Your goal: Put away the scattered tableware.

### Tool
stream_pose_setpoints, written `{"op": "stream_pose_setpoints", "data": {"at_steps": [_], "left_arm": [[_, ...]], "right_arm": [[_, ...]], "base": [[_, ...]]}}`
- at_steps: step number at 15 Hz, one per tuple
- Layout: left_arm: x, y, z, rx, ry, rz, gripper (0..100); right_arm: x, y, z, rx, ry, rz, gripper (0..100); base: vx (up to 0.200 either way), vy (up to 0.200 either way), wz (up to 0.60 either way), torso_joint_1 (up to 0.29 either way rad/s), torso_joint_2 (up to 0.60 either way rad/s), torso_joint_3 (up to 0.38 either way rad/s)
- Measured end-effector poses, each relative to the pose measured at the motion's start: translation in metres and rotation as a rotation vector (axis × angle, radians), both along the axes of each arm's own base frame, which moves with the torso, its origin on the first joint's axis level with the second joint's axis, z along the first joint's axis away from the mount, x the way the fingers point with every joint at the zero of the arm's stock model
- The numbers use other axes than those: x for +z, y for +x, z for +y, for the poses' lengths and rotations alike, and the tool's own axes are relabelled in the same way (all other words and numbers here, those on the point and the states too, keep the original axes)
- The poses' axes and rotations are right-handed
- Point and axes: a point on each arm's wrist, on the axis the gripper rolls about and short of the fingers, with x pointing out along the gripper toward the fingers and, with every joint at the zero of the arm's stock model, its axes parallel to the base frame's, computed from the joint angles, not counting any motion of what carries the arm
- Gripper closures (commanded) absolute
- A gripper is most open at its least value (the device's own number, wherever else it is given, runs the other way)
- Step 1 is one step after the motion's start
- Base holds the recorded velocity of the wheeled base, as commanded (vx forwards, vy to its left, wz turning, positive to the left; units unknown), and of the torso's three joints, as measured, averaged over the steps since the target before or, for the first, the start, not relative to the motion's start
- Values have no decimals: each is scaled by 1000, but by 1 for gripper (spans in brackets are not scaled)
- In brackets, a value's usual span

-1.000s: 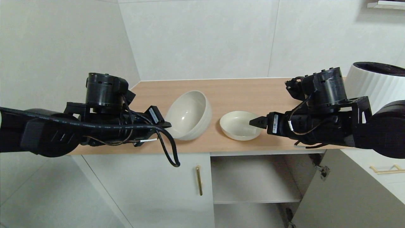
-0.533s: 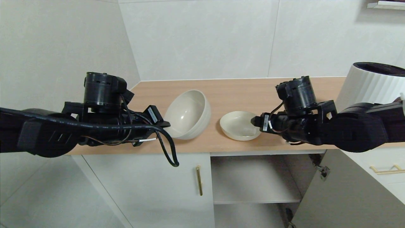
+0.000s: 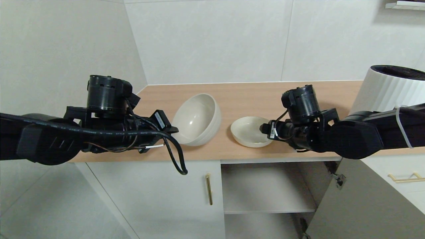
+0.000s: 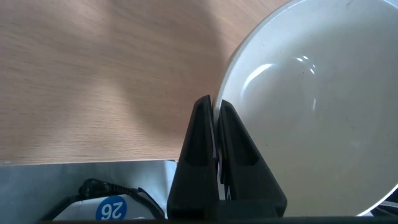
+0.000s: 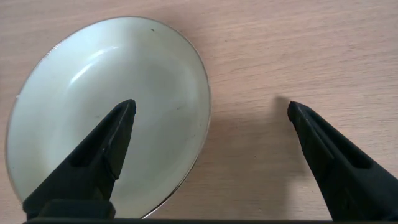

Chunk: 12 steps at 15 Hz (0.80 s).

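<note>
Now the right claw [image 3: 264, 128] sits at the near rim of the small shallow cream ceramic bowl [image 3: 247, 131], having advanced over the last second from a spot farther right and higher above the light wooden desk [image 3: 252, 96]. Its wrist has also turned and dropped, so the arm lies lower along the desk's front edge. In the right wrist view this right claw [image 5: 211, 106] is spread wide, 1 finger over the inside of the small shallow bowl [image 5: 106, 118] and the other over bare wood, so the rim lies between them. Whether the fingers touch the bowl yet I cannot tell.

The left claw [image 3: 172, 130] has barely moved. It is pressed together on the rim of the large deep cream ceramic bowl [image 3: 199, 119], which is tipped up on its side with its opening facing the robot; the left wrist view shows the left claw [image 4: 215, 102] pinching that rim [image 4: 311, 112].

So 1 bowl is in hand and the 2nd is lined up for a rim grasp. Both are on the desk, and the open cabinet shelf [image 3: 265, 192] below, the likely place to stow them, holds neither.
</note>
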Motion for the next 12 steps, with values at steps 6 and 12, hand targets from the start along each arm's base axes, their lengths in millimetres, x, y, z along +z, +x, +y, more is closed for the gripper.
{"op": "stream_pose_setpoints", "data": {"at_steps": [6, 12], "left_arm": [[0, 0, 0, 0, 0, 0, 100], [5, -4, 2, 1, -1, -12, 100]], "right_arm": [[-1, 0, 0, 0, 3, 2, 100], [6, -4, -3, -2, 14, -7, 100]], "base": [[0, 0, 0, 0, 0, 0], [0, 0, 0, 0, 0, 0]]}}
